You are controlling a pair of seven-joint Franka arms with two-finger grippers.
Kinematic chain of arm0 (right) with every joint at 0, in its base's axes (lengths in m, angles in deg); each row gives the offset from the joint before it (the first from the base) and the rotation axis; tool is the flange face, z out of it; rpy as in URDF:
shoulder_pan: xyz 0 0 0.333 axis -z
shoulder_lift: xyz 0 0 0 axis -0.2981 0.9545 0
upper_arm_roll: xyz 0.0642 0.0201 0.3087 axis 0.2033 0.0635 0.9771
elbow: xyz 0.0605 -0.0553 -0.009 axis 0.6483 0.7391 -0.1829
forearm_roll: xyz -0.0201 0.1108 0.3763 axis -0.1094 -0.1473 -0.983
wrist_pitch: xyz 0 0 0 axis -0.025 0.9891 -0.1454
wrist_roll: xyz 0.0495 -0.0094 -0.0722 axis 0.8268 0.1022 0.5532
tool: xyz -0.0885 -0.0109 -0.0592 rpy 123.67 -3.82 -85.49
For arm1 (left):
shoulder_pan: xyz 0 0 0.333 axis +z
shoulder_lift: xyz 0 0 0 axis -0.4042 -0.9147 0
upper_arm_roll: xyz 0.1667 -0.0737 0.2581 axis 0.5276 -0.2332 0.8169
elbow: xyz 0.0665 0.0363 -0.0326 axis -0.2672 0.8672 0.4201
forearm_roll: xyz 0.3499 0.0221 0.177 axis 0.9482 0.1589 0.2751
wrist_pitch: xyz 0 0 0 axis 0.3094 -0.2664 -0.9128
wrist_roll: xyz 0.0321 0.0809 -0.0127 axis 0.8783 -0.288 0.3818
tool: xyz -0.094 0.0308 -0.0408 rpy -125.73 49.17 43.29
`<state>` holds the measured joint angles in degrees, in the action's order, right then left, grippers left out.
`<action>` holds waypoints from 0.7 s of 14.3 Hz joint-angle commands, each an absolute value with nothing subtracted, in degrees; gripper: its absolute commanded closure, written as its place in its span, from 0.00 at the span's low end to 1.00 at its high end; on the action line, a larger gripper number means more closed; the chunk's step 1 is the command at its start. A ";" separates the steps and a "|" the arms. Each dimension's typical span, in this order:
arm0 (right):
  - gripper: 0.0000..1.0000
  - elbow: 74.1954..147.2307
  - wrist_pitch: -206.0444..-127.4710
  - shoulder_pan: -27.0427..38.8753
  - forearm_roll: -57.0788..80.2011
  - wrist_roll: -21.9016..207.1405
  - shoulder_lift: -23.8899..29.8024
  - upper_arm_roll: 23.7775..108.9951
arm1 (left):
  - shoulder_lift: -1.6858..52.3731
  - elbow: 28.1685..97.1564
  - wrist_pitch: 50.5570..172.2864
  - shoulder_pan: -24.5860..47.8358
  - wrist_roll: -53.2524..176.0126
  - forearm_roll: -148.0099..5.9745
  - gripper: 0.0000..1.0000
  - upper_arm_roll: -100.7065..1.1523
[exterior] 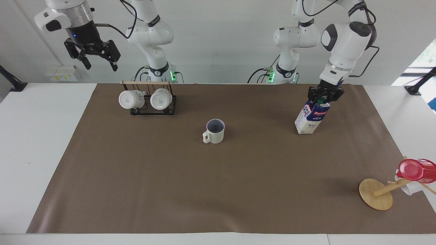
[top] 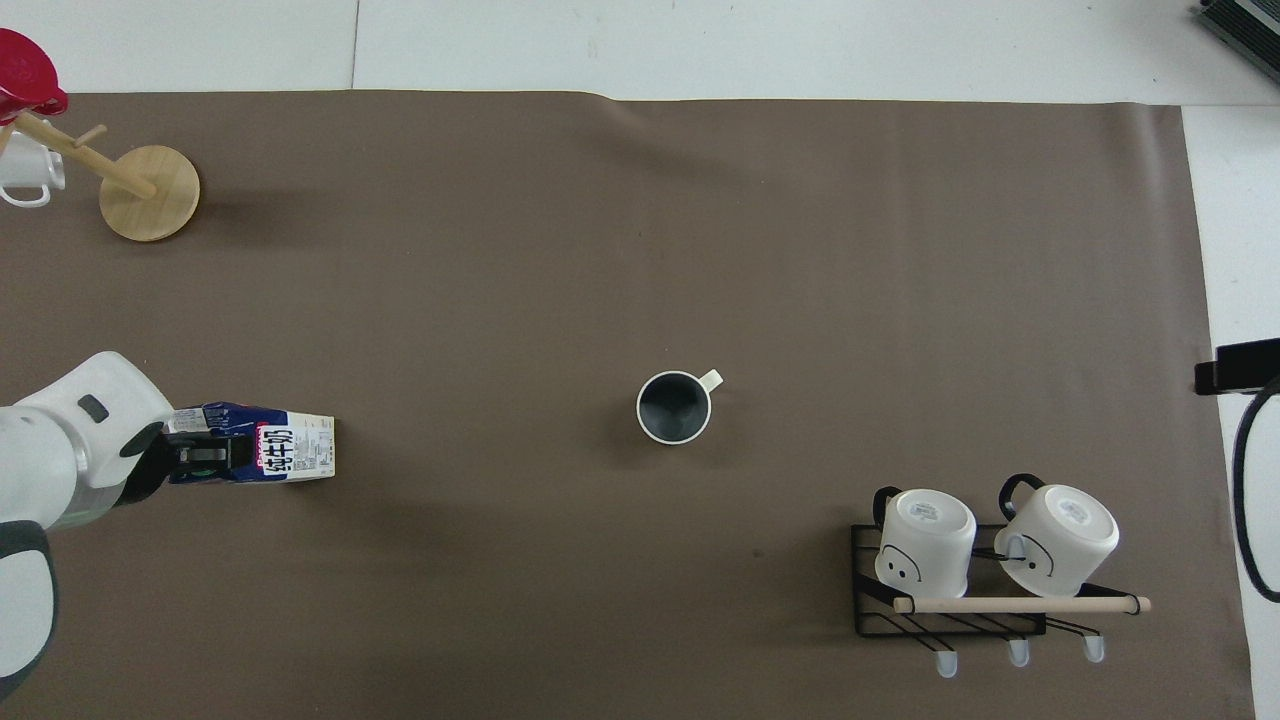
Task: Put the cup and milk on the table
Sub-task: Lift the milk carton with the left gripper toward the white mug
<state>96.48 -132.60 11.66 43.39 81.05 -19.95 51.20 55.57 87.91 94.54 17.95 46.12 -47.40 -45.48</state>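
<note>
Facing view: the left gripper (exterior: 324, 98) is at the top of the milk carton (exterior: 312, 118), its fingers pinched in on the ridge by the green cap, so it holds the carton. The carton stands upright on the brown sheet (exterior: 218, 190) toward the left arm's end of the table (exterior: 41, 136), with its base touching the sheet. The cream mug (exterior: 214, 131) sits upright near the middle of the sheet, at about 9 o'clock from the carton and well apart from it, its handle pointing toward 8 o'clock. The right gripper (exterior: 97, 62) hangs high in the air with its fingers spread wide and nothing between them, above the table's edge at about 11 o'clock from the black mug rack (exterior: 153, 103); that arm waits. Two white mugs (exterior: 131, 99) lie on their sides on the rack, bases showing. At about 4 o'clock from the carton, near the sheet's corner, an upright wooden mug tree (exterior: 376, 194) carries a red plastic cup (exterior: 414, 169).

Overhead view: the carton (top: 290, 455) lies at 9 o'clock from the mug (top: 674, 406).
</note>
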 commanded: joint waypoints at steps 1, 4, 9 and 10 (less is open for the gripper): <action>0.00 96.43 -131.60 11.80 43.47 82.60 -20.38 51.19 | 55.80 85.05 91.61 16.02 51.35 -47.29 0.45 -48.23; 0.00 96.43 -131.60 11.80 43.38 82.69 -20.47 51.19 | 53.87 81.19 91.34 13.48 61.46 -47.29 0.44 -53.15; 0.00 96.43 -131.60 11.80 43.38 82.69 -20.47 51.19 | 50.09 75.73 90.46 8.99 67.03 -47.72 0.45 -53.95; 0.00 96.43 -131.51 11.80 43.47 82.60 -20.38 51.19 | 49.30 74.76 90.37 8.12 67.20 -47.73 0.45 -53.96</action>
<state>96.48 -132.59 11.66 43.39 81.05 -19.96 51.19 51.82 78.26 92.27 9.51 66.40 -47.42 -54.56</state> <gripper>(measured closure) 0.000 0.445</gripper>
